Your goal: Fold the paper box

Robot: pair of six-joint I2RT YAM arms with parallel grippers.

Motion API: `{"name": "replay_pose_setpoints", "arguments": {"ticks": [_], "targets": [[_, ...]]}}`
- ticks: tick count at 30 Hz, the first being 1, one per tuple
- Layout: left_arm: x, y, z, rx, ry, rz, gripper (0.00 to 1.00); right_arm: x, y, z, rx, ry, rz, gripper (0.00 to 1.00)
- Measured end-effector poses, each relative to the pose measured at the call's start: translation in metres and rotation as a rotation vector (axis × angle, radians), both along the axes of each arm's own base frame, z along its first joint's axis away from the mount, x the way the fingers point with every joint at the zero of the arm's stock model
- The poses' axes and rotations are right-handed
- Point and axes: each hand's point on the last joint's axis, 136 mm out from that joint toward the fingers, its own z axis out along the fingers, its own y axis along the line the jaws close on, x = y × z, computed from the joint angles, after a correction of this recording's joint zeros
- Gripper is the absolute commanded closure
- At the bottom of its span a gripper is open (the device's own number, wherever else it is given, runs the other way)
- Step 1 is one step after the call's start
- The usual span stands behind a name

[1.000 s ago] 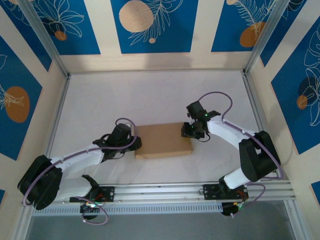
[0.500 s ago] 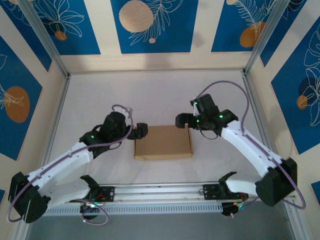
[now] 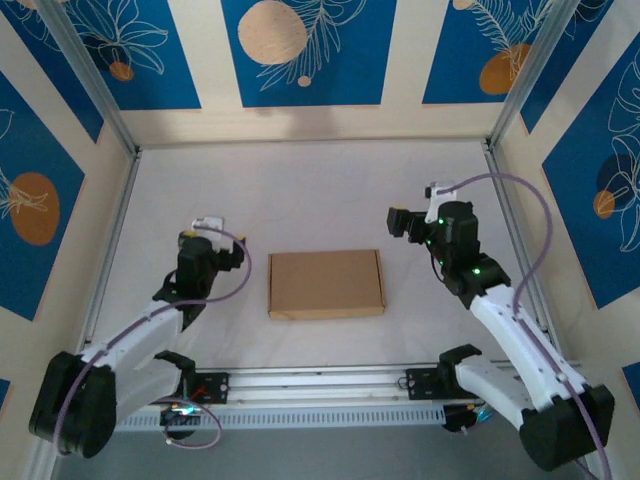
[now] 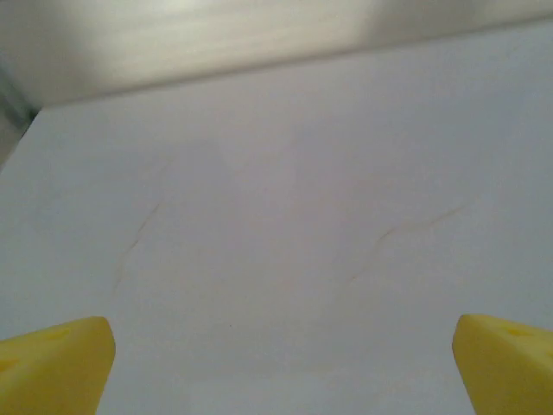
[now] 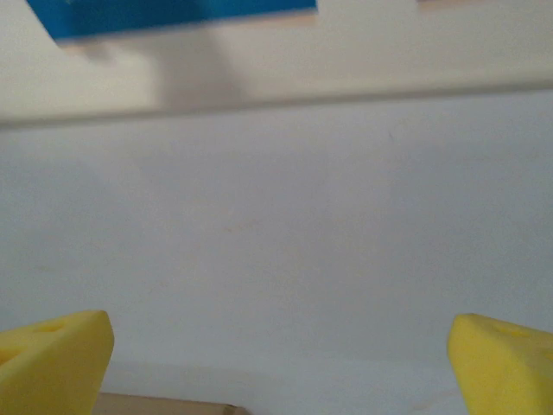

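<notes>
The paper box point(image 3: 326, 284) is matt brown cardboard on a smooth, matt white table point(image 3: 300, 190).

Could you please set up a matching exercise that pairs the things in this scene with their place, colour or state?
Things:
1. paper box
2. left gripper
3. right gripper
4. table

Descriptions:
A. open, right of the box, apart from it
B. white surface
C. brown, lying flat mid-table
D. open, left of the box, apart from it

Pairs: 1-C, 2-D, 3-A, 4-B

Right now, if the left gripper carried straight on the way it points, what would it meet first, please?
The left gripper would probably meet the white table, then the far wall; nothing stands between, though depth is unclear.
</notes>
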Motion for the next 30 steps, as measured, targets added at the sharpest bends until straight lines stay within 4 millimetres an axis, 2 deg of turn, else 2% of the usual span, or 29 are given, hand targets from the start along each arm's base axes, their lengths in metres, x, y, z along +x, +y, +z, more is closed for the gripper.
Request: {"name": "replay_pose_setpoints", "arguments": {"ticks": [3,6,8,12,16,19,21,24,30], "targets": [[0.001,0.024,-0.029,0.039,0.042,0.056,0.00,0.007,-0.025,-0.060,-0.049,0.038,-0.050,0.01],[0.014,0.036,-0.037,0.018,0.034,0.095,0.00,0.005,-0.051,-0.116,-0.066,0.101,-0.100,0.01],[0.021,0.040,-0.045,0.013,0.035,0.105,0.00,0.007,-0.060,-0.137,-0.067,0.117,-0.111,0.01],[0.037,0.037,-0.058,0.017,0.021,0.064,0.00,0.015,-0.066,-0.158,-0.022,0.060,-0.093,0.01],[0.044,0.047,-0.077,-0.022,0.041,0.054,0.00,0.031,-0.066,-0.163,0.012,0.006,-0.067,0.01],[0.056,0.047,-0.065,-0.046,0.015,0.030,0.00,0.044,-0.058,-0.173,0.024,0.035,-0.025,0.01],[0.065,0.043,-0.055,-0.057,-0.016,0.008,0.00,0.058,-0.054,-0.162,0.028,0.011,-0.006,0.01],[0.066,0.039,-0.052,-0.064,-0.023,-0.010,0.00,0.071,-0.052,-0.144,0.031,-0.037,0.005,0.01],[0.066,0.038,-0.053,-0.067,-0.020,-0.016,0.00,0.071,-0.045,-0.143,0.018,-0.040,0.022,0.01]]}}
